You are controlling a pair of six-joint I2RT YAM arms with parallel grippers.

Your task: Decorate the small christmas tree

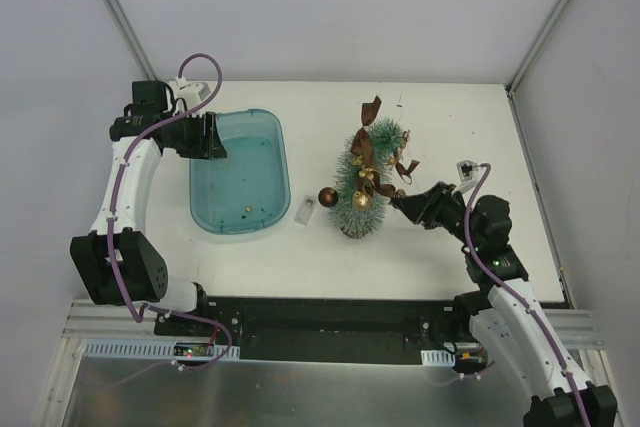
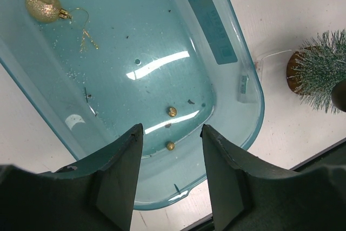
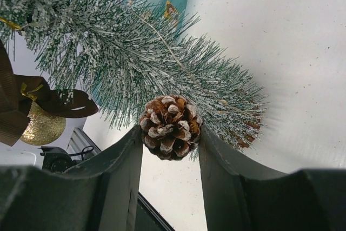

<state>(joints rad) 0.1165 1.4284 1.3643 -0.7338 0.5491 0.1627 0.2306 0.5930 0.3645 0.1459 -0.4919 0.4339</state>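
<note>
The small christmas tree [image 1: 362, 182] stands mid-table and carries a brown ribbon [image 1: 368, 137] and gold balls. A brown ball [image 1: 327, 196] hangs at its left side. My right gripper [image 1: 400, 203] is at the tree's lower right, shut on a frosted pine cone [image 3: 170, 125] that presses against the bristly branches [image 3: 135, 52]. A gold glitter ball [image 3: 42, 125] and ribbon loop [image 3: 48, 98] hang beside it. My left gripper [image 1: 215, 137] hovers over the teal tray [image 1: 282, 147], open [image 2: 172, 133] with nothing between its fingers. The tray [image 2: 151, 36] holds a gold glitter ornament [image 2: 43, 5] and two small gold beads [image 2: 172, 111].
A small clear plastic piece [image 1: 306, 211] lies between the tray and the tree. A little white-and-black camera [image 1: 467, 169] sits right of the tree, on my right arm's wrist. White walls enclose the table on three sides.
</note>
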